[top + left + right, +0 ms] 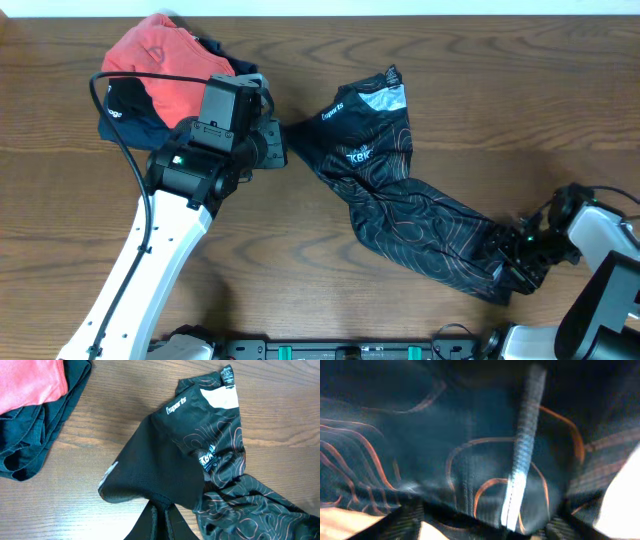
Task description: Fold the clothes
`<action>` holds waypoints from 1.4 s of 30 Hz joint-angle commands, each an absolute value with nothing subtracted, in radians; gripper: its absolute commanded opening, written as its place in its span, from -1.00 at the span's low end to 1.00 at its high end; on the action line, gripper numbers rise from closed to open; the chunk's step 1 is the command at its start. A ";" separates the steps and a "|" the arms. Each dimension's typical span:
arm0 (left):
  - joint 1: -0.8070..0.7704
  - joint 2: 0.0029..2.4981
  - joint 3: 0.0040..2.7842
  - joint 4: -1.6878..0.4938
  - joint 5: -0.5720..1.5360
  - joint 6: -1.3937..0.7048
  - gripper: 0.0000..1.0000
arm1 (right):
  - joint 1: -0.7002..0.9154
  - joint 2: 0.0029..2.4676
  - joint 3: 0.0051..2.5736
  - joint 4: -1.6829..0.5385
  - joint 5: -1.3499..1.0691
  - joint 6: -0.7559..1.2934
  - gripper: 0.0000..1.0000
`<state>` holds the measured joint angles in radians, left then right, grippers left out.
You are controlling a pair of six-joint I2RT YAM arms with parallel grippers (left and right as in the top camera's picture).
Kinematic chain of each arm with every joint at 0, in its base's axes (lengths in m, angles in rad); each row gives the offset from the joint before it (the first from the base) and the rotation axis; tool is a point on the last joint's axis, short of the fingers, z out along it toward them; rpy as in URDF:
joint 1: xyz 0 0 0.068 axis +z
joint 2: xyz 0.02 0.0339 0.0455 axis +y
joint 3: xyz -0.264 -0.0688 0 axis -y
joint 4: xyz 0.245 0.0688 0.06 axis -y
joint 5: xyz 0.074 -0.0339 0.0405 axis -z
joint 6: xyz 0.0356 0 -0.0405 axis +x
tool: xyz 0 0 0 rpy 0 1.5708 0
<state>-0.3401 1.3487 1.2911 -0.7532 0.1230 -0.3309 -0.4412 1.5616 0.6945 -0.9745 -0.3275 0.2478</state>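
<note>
Top-left in the overhead view, a plain coral-red garment (150,55) sits heaped on a crumpled navy garment (120,118), partly hidden under the left arm (200,165) and clear of the jersey. The black jersey with thin orange contour lines (400,200) lies bunched mid-way across the brown wooden table (480,70), long axis diagonal, upper-left to lower-right. Its upper-left edge is pinched tight in the left gripper (161,512). The right gripper (512,268) is on the lower-right end, but the wrist view is just blurry fabric, and the gripper isn't closed yet
</note>
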 commanded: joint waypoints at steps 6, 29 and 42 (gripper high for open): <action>-0.334 1.345 1.311 -0.763 0.103 -0.307 -0.88 | -0.407 1.547 0.691 -0.890 -0.481 0.167 -0.79; -0.334 1.279 1.311 -0.810 0.103 -0.284 -0.87 | -0.419 1.444 1.028 -1.196 -0.160 0.210 -0.69; -0.334 1.277 1.311 -0.810 0.103 -0.284 -0.87 | -0.418 1.444 0.747 -0.956 -0.270 0.281 0.05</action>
<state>-0.3401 1.2873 1.2911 -0.8078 0.1226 -0.3054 -0.4175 1.4483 0.8009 -0.9791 -0.2176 0.2604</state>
